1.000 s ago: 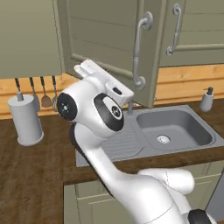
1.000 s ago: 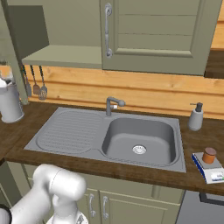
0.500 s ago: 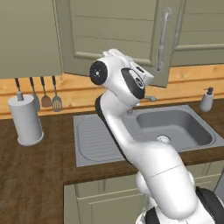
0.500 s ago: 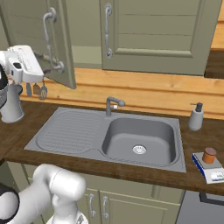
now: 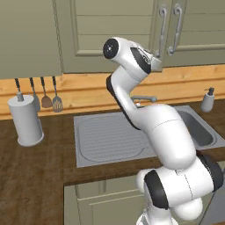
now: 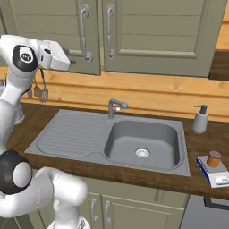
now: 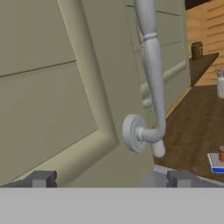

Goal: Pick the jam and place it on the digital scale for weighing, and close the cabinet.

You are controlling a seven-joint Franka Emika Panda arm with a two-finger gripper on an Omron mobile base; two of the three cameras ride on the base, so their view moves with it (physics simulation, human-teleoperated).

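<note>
The jam (image 6: 214,158), a squat orange-brown jar, stands on the digital scale (image 6: 214,173) at the right end of the counter, and also appears as the jam (image 7: 222,153) on the scale (image 7: 215,162) in the hand view. The olive-green wall cabinet (image 6: 147,31) has both doors looking shut or nearly so. My gripper (image 6: 67,61) is open and presses against the lower edge of the left door, just below its grey bar handle (image 6: 83,31). In the hand view the fingertips (image 7: 41,178) stand wide apart before the door panel and handle (image 7: 151,74). From the left base view the gripper (image 5: 154,60) sits by the handles (image 5: 163,30).
A sink (image 6: 143,143) with a faucet (image 6: 115,107) lies below the arm. A soap dispenser (image 6: 200,120) stands right of it. A white paper towel holder (image 5: 26,118) and hanging utensils (image 5: 44,94) are at the left.
The left cabinet door has swung from wide open to shut or nearly shut, with my arm sweeping rightward and the hand pushing along it. The jam and scale have not moved.
</note>
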